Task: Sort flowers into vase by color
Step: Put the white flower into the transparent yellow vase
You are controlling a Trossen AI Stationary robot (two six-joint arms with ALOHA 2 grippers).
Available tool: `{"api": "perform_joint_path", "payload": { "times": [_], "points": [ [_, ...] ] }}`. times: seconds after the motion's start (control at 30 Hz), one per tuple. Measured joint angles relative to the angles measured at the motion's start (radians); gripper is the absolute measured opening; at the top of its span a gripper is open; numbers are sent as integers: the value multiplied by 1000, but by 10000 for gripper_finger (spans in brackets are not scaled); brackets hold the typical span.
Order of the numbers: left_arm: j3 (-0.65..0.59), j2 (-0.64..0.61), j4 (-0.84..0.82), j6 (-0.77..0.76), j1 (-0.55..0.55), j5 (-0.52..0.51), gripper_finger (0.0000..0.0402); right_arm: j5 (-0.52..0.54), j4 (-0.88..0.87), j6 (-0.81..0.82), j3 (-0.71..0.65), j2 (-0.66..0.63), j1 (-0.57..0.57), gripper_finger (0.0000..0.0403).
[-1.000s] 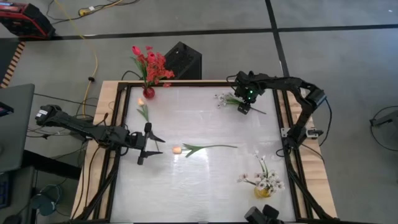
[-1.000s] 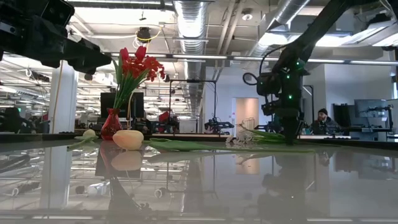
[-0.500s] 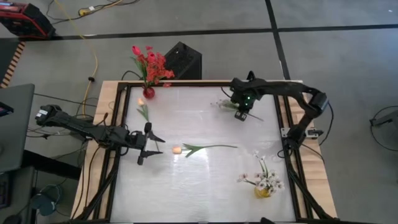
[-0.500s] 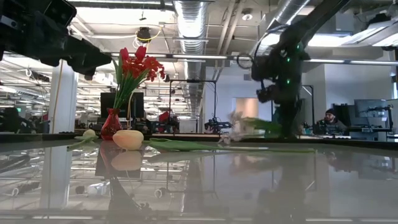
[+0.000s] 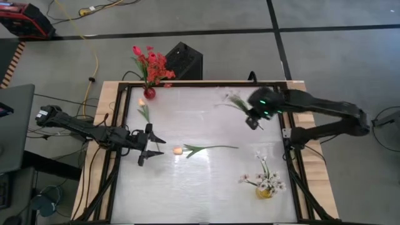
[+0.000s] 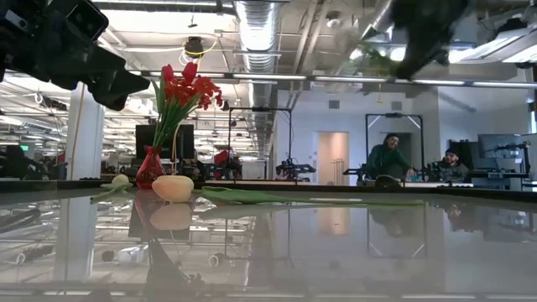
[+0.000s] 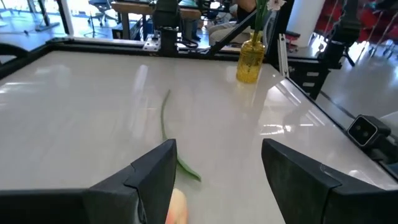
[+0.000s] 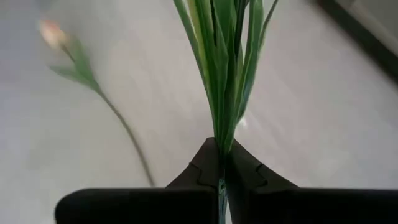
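My right gripper (image 5: pixel 252 120) hangs high over the table's far right part, shut on a sprig of white flowers (image 5: pixel 235 100) with green stems (image 8: pixel 222 68). In the low view it shows blurred at the top (image 6: pixel 419 38). My left gripper (image 5: pixel 147 145) stands open near the table's left side, just left of a pale orange tulip (image 5: pixel 179 150) that lies flat on its side; its bud (image 7: pixel 177 208) shows between the fingers. A second orange tulip (image 5: pixel 143 110) lies far left. A red vase (image 5: pixel 149 93) holds red flowers, and a yellow vase (image 5: pixel 264 191) holds white ones. My right gripper pinches the sprig's bundled green stems (image 8: pixel 221 144) between its two fingertips. The stems and leaves run on past the fingertips, away from the gripper. The whole sprig is lifted clear of the table, its white blossoms (image 5: pixel 234 98) toward the far edge.
The table has a black frame (image 5: pixel 201 84) around a glossy white top. The red vase stands at the far left corner, the yellow one (image 7: pixel 250 59) near the right edge. A black box (image 5: pixel 183 60) sits on the floor beyond. People sit in the room behind (image 6: pixel 386 159).
My right gripper has taken the white sprig off the table's far right part and carried it up, well clear of the surface, drifting a little toward the right and near edges. The sprig has left the table with it.
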Motion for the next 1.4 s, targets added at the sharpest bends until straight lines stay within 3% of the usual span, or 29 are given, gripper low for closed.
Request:
{"api": "perform_joint_path", "payload": {
  "times": [0.23, 0.4, 0.57, 0.9, 1.13, 1.4],
  "points": [
    [0, 0, 0, -8, 0, 0, 224, 364, -125, 311, -3, -253, 385, 33],
    [0, 0, 0, -9, 0, 0, 224, 571, -128, 486, -91, -347, 682, 33],
    [0, 0, -1, -39, 0, -1, 224, 767, -128, 642, -189, -394, 905, 33],
    [0, 0, -11, -93, 0, -1, 224, 955, -118, 873, -279, -400, 1208, 32],
    [0, 0, -12, -119, 0, -1, 224, 1049, -107, 920, -280, -409, 1433, 32],
    [0, 0, -40, -140, 0, -1, 224, 1291, -88, 908, -279, -399, 1713, 32]
  ]
}}
